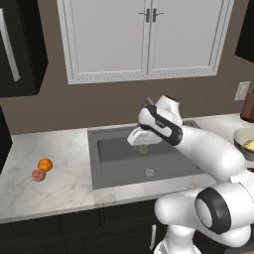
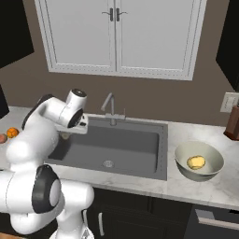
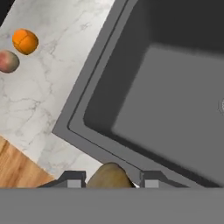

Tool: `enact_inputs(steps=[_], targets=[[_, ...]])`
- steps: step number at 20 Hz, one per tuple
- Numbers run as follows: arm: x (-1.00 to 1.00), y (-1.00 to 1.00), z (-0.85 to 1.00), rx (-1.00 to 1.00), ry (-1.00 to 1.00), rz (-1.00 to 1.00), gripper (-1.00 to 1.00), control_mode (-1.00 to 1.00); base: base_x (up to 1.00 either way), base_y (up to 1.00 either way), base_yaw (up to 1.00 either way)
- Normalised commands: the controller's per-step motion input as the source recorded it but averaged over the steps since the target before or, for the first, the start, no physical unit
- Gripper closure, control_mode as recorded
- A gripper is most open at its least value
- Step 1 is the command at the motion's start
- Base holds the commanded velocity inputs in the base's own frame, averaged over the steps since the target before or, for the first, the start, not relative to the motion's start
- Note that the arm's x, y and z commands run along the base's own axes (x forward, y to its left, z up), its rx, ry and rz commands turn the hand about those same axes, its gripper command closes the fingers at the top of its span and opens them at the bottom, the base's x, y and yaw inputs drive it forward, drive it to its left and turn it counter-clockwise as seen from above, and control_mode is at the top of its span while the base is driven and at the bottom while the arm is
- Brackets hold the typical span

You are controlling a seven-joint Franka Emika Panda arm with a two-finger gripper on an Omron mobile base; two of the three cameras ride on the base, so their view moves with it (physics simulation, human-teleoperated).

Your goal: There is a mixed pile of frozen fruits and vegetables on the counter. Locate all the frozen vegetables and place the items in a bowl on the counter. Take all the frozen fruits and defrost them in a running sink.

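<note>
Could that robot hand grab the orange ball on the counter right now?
Probably not yet: the gripper is shut on a yellow-brown rounded lump over the sink. The orange ball lies unobstructed on the counter, so nothing else blocks it.

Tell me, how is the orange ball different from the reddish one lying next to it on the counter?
The orange ball is bright, even orange; the reddish-pink ball is duller, and in the hand view it shades to a greyish side. The orange ball lies nearer the wall, the reddish-pink one nearer the counter's front edge. Both are small, round, similar in size, and lie left of the sink.

Yellow lumpy piece [image 2: 196, 162] — in bowl [image 2: 181, 161]
</note>
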Motion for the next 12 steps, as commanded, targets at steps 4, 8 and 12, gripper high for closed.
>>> enact_inputs(steps=[4,8,12], targets=[[0.0,-1.0,0.09,-0.25,0.12,-0.48,1.0,-1.0,0.0,0.0,0.0],[0.12,-0.97,0.24,-0.22,0.07,-0.36,1.0,-1.0,0.0,0.0,0.0],[0.0,-0.96,0.17,-0.21,0.13,-0.33,1.0,-1.0,0.0,0.0,0.0]])
